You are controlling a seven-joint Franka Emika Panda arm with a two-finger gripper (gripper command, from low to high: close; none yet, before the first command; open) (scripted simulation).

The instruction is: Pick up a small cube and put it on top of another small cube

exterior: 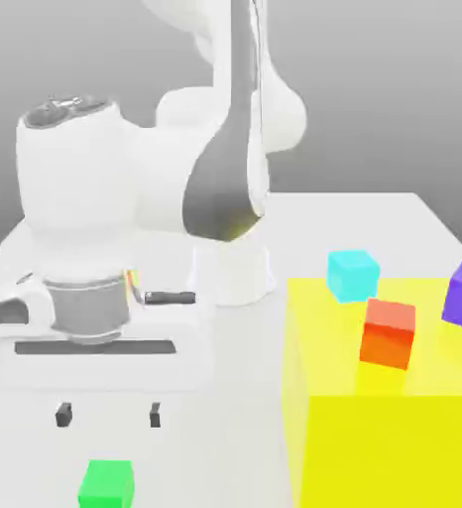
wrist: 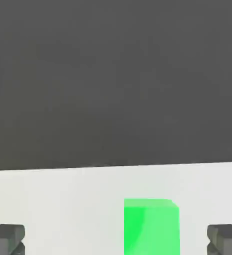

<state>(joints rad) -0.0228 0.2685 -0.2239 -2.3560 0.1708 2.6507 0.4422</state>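
Green cube (exterior: 107,486) sits at the exterior view's lower left on the tabletop (exterior: 245,357), below the released end effector (exterior: 110,415); descending off-centre, 1 of its 2 fingertips could knock it away.

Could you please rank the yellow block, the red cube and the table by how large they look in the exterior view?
1. Table
2. Yellow block
3. Red cube
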